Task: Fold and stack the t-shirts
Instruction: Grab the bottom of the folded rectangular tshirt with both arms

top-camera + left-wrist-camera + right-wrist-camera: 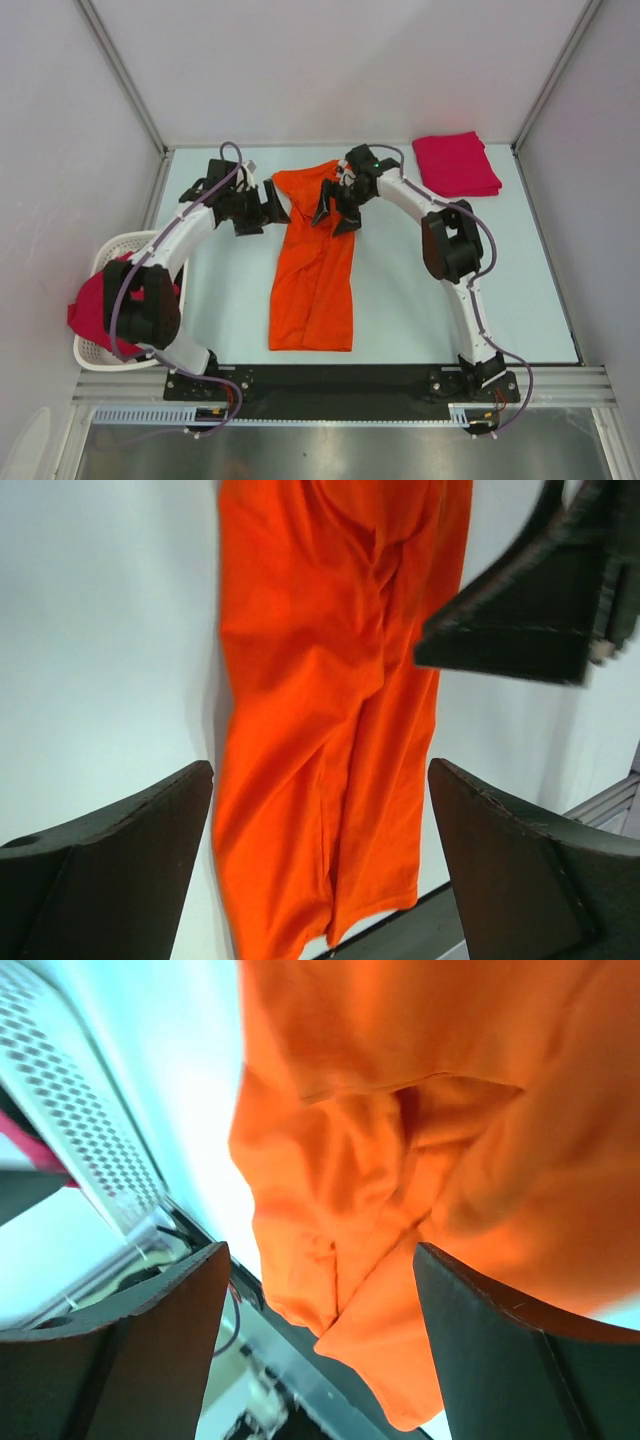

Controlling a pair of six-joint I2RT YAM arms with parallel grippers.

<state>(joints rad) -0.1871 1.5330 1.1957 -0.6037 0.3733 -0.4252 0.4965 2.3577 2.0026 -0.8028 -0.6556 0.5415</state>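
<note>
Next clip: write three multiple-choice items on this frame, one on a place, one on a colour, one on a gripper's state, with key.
1. The folded crimson shirt lies: A at the table's far right corner; B at its near left corner; C at its near right corner.
2. The long shirt mid-table is: A white; B orange; C blue.
3. The left gripper is: A shut on the long shirt; B open; C shut on the crimson shirt.
Key: 1 A, far right in the top view; 2 B, orange in every view; 3 B, its fingers stand wide apart, gripping nothing.
</note>
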